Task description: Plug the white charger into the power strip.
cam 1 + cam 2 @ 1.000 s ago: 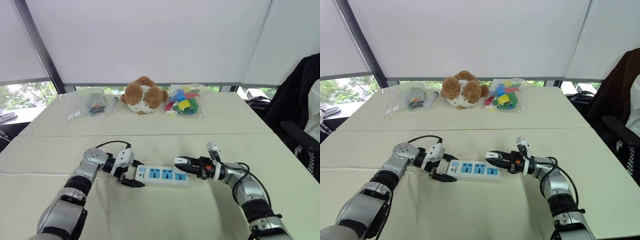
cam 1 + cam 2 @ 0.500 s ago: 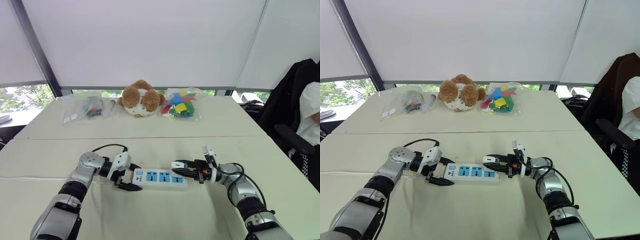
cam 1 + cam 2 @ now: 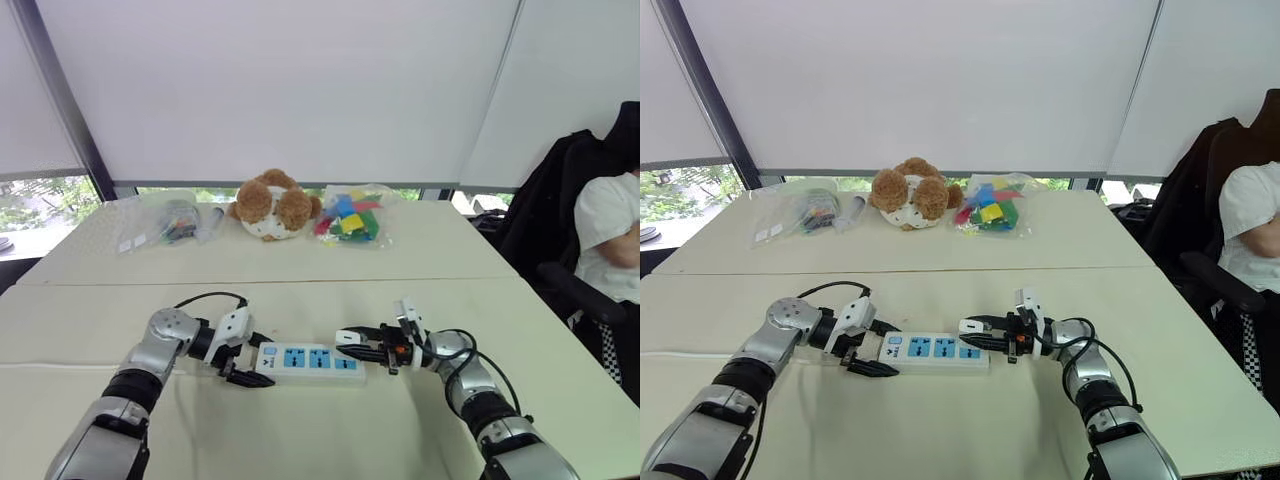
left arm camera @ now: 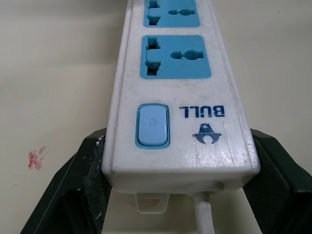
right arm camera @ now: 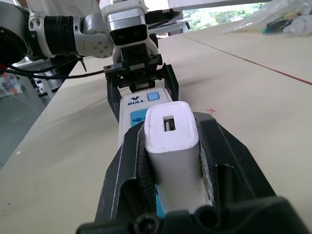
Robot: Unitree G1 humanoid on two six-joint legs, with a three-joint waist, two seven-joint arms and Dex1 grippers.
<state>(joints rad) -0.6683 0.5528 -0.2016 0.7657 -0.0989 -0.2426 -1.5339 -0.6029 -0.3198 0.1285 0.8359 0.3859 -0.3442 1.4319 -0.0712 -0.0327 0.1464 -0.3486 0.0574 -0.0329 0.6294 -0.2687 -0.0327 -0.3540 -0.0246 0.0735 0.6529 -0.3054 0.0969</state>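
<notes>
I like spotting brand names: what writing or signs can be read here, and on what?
"BULL", with a small logo beside it: on the power strip, next to its switch.
A power symbol: on that switch.
Labels on the plastic bags at the back: too small to read.

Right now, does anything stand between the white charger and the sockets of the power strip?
Nothing visible does. The right hand holds the white charger down on the power strip, at its end socket; the other blue sockets lie uncovered. The left hand clamps the switch end.
</notes>
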